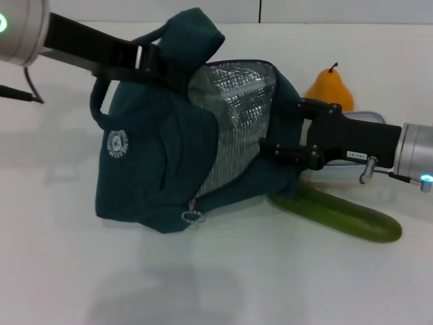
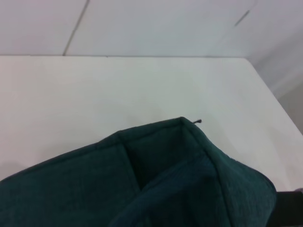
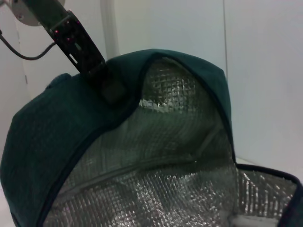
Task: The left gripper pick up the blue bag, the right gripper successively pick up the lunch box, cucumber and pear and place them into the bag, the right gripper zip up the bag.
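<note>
- Here the blue bag [image 1: 152, 166] lies on its side on the white table [image 1: 223, 277], its silver-lined mouth [image 1: 233, 128] turned toward the right gripper [image 1: 287, 132].
- The left gripper [image 1: 159, 64] is clamped on the bag's upper edge, holding the opening up; the right wrist view shows its finger [image 3: 106, 82] pinching the rim.
- The right gripper sits at the mouth's far edge, fingers against the fabric; they are spread.
- Just below that gripper the cucumber [image 1: 342, 213] lies on the table, one end under the bag.
- Behind the gripper stands the pear [image 1: 330, 88].
</note>
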Controlling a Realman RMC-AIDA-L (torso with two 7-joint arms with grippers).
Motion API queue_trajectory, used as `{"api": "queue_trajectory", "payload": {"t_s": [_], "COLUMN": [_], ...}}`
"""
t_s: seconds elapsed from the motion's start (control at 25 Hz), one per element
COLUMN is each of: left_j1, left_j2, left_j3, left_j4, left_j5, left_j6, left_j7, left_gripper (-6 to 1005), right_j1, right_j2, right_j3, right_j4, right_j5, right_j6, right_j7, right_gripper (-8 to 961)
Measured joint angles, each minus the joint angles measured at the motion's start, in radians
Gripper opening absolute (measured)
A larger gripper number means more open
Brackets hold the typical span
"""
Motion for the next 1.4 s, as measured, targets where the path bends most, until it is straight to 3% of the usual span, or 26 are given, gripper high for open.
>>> {"api": "queue_trajectory", "payload": {"t_s": [0.2,0.56,0.8,0.96,1.12,1.4], "left_j1": [0.016,0.026,0.032,0.034,0.035,0.035], "left_j2": [0.000,-0.004,-0.003,-0.003,-0.004,-0.003], "left_j3": [-0.008,-0.009,-0.005,-0.008,-0.007,-0.006], "left_j4": [0.000,-0.002,-0.003,-0.004,-0.004,-0.007], "left_j5": [-0.005,-0.005,-0.005,-0.005,-0.005,-0.005], "left_j6": [0.000,0.000,0.000,0.000,0.002,0.005], "left_j7": [0.009,0.016,0.017,0.023,0.024,0.023], "left_gripper": [54,54,54,54,54,54], "right_j1": [-0.021,-0.155,-0.246,-0.267,-0.257,-0.265], "right_j2": [0.000,-0.016,-0.021,-0.023,-0.041,-0.079], "right_j3": [0.002,0.035,0.207,0.316,0.374,0.381], "right_j4": [-0.020,-0.101,-0.087,-0.033,0.056,0.096], "right_j5": [0.031,0.149,0.154,0.155,0.155,0.146], "right_j6": [-0.043,-0.139,-0.197,-0.198,-0.178,-0.082], "right_j7": [-0.013,-0.027,0.012,0.057,0.104,0.317], "right_gripper": [793,794,793,793,794,793]}}
